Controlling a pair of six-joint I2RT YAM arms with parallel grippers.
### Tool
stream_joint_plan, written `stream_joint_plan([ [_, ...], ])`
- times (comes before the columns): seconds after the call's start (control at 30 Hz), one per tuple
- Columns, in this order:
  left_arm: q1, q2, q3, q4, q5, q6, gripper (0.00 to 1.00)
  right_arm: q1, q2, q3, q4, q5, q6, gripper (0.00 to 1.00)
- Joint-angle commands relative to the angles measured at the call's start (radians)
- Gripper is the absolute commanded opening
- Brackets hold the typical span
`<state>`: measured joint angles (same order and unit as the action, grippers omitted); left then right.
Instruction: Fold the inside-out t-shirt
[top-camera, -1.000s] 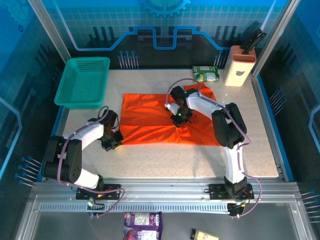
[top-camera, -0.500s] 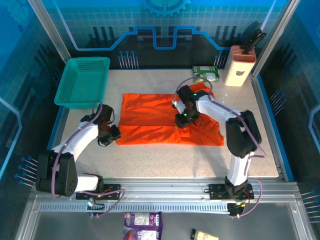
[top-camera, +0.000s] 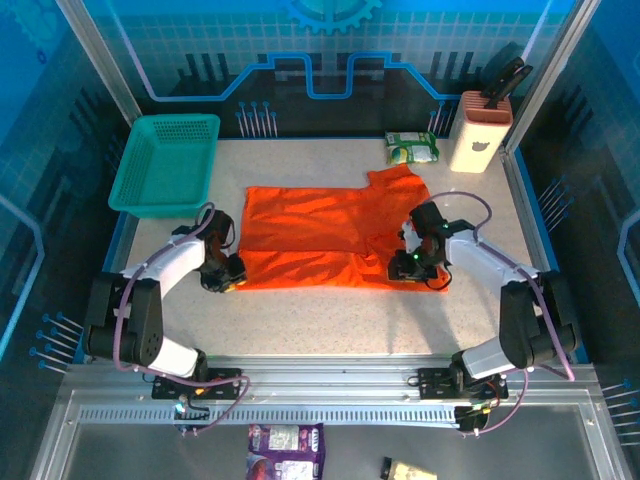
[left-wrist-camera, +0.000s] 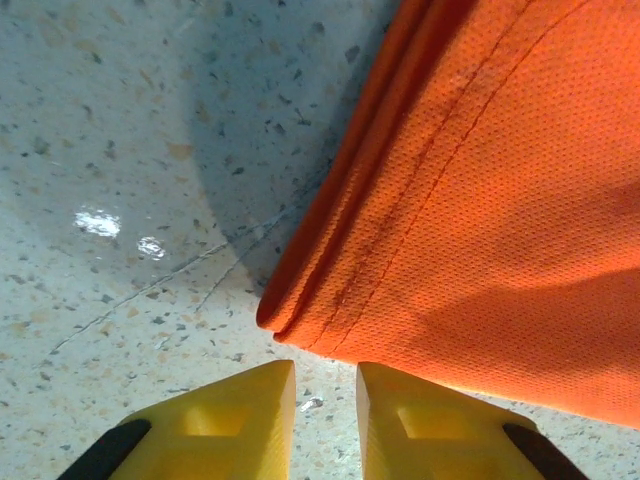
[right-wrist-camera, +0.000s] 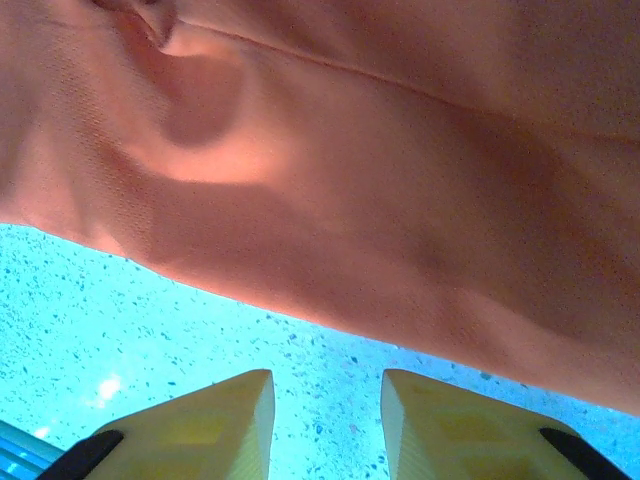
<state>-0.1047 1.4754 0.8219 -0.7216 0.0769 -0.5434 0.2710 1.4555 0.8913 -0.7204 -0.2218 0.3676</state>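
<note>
In the left wrist view the bright orange cloth t-shirt (left-wrist-camera: 500, 200) runs off the top and right edges, and the bottom edge cuts the left gripper (left-wrist-camera: 325, 405) at its yellow plastic fingertips (left-wrist-camera: 230, 420). The right wrist view blurs the cloth. Overhead, the right gripper (top-camera: 402, 270) hides the shirt's near right hem, and the bottom edge clips a purple printed packet (top-camera: 285, 445) — lettering too small to read.

The speckled table (top-camera: 330, 320) carried the orange t-shirt (top-camera: 310, 240) spread across its middle, a teal basket (top-camera: 160, 170) far left, and a green packet (top-camera: 412, 148) and beige knife block (top-camera: 477, 135) far right.
</note>
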Motion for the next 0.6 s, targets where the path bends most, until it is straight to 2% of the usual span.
stream_joint_plan([
  [0.0, -0.010, 0.031, -0.005, -0.005, 0.013, 0.026, 0.23, -0.023, -0.027, -0.006, 0.039, -0.045, 0.035, 0.35],
  [0.13, -0.016, 0.051, 0.002, -0.025, -0.036, 0.031, 0.24, -0.030, -0.036, -0.006, 0.029, -0.040, 0.030, 0.35],
  [0.47, -0.030, 0.086, -0.003, -0.010, -0.058, 0.033, 0.24, -0.046, -0.052, -0.047, 0.044, -0.074, 0.047, 0.35],
  [0.57, -0.031, 0.091, -0.002, -0.005, -0.058, 0.034, 0.19, -0.048, -0.064, -0.054, 0.044, -0.070, 0.052, 0.35],
])
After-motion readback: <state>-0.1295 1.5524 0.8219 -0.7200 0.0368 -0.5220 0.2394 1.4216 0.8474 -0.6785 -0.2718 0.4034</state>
